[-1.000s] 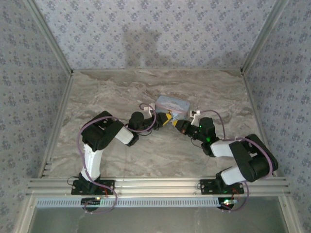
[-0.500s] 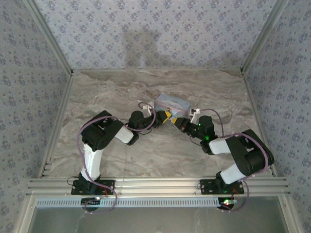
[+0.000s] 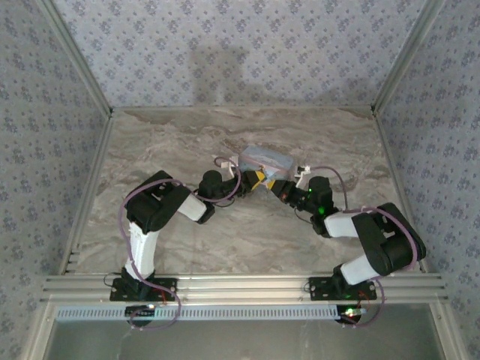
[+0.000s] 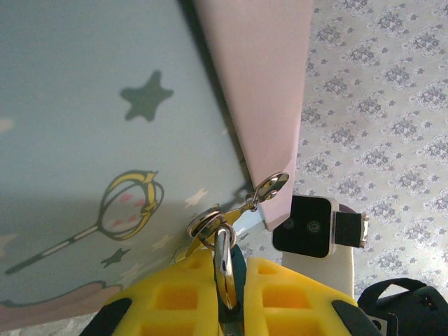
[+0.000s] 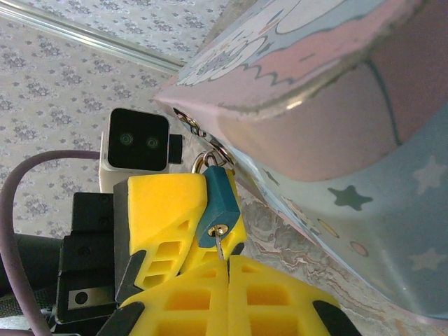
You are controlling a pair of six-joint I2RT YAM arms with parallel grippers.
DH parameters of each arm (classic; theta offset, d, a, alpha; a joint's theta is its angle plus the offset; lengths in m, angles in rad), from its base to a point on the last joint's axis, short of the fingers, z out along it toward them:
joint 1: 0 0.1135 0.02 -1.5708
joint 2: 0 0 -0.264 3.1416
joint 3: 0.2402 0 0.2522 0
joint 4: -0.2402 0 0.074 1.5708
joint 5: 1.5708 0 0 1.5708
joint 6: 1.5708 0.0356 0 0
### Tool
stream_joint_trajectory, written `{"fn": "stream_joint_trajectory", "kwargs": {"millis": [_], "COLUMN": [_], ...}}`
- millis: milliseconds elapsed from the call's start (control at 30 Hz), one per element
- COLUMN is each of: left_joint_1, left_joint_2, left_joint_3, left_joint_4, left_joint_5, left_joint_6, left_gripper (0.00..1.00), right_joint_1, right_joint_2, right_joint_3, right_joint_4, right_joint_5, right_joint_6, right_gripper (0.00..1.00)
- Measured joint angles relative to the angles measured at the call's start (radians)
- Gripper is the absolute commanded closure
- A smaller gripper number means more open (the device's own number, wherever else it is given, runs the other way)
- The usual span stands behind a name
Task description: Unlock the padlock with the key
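Teal padlock (image 5: 215,203), lt-blue star-print box (image 4: 91,168)

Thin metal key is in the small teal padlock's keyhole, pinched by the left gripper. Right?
No. The right gripper pinches the thin metal key, its tip in the keyhole of the small teal padlock, as the right wrist view shows. The left gripper grips the padlock.

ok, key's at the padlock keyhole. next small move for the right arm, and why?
Probably a wrist roll to turn the key. The right gripper is shut on it, its tip sits in the keyhole of the padlock, and the left gripper is shut on the padlock, so the body shouldn't spin.
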Motion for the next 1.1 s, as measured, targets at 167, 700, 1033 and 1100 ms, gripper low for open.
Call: {"fn": "stream_joint_trajectory", "kwargs": {"millis": [167, 700, 1033, 1100], "left_joint_1": [0.000, 0.001, 0.001, 0.001], "left_joint_2": [0.000, 0.000, 0.000, 0.000], "left_joint_3": [0.000, 0.002, 0.002, 0.002], "left_joint_4": [-0.002, -0.003, -0.003, -0.003], "left_joint_5": [-0.005, -0.031, -0.015, -0.011], "left_joint_6": [0.000, 0.000, -0.003, -0.007], "left_gripper": [0.97, 0.97, 0.97, 0.97], "right_joint_1": [-0.003, -0.007, 0.033, 0.033], "right_joint_2": [0.019, -0.014, -0.095, -0.097], "right_joint_3": [0.000, 0.070, 0.101, 0.105], "right_joint_4": [0.025, -0.134, -0.309, -0.325], "right_joint_5": [-0.006, -0.014, 0.052, 0.052], "right_joint_6": [0.060, 0.046, -0.170, -0.200], "right_gripper": [1.00, 1.00, 1.00, 1.00]}}
